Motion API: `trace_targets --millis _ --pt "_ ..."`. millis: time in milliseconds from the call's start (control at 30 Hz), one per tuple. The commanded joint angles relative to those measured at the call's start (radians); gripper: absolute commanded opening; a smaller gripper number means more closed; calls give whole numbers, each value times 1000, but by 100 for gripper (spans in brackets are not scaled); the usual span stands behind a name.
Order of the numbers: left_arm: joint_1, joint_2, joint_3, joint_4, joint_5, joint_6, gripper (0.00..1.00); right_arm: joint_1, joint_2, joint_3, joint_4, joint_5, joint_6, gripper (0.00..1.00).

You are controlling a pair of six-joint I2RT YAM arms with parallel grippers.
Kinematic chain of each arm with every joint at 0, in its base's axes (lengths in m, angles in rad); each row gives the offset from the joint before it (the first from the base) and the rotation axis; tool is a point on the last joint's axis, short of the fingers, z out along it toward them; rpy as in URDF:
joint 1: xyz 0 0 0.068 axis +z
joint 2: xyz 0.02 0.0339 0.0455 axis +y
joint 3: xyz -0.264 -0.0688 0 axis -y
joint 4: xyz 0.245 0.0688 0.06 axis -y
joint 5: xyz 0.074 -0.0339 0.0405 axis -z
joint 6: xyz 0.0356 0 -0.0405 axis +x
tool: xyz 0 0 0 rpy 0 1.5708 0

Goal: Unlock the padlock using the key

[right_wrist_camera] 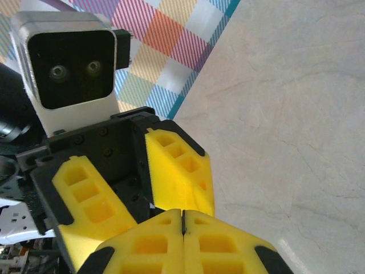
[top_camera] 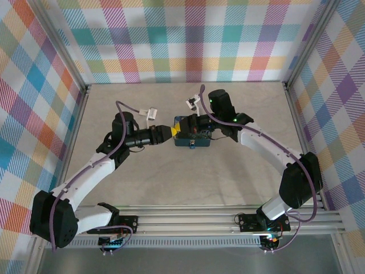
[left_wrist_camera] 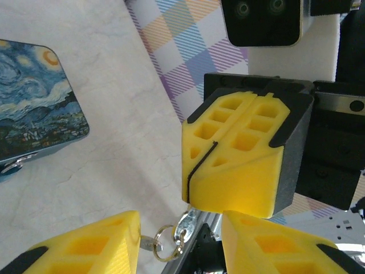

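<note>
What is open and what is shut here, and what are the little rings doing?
tin box: lid shut.
left gripper: open, with a gap between its fingers.
right gripper: shut, fingers pressed together.
key rings: linked, dangling just under the right gripper's tips, in the left gripper's gap; I cannot tell what holds them.

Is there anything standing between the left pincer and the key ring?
Nothing visible does. The key ring hangs inside the open gap of the left pincer, just below the shut right pincer.
</note>
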Motion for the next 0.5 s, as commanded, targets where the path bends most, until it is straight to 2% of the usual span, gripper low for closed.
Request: trace_targets --millis 0,267,467 --pt "10 29 -35 185 77 -83 40 4 7 20 10 -56 -22 0" --pt "14 53 -51 278 89 -141 34 -2 -6 -2 61 -79 23 0" --pt "25 61 -89 363 94 -198 25 -10 -25 -31 101 -80 53 0"
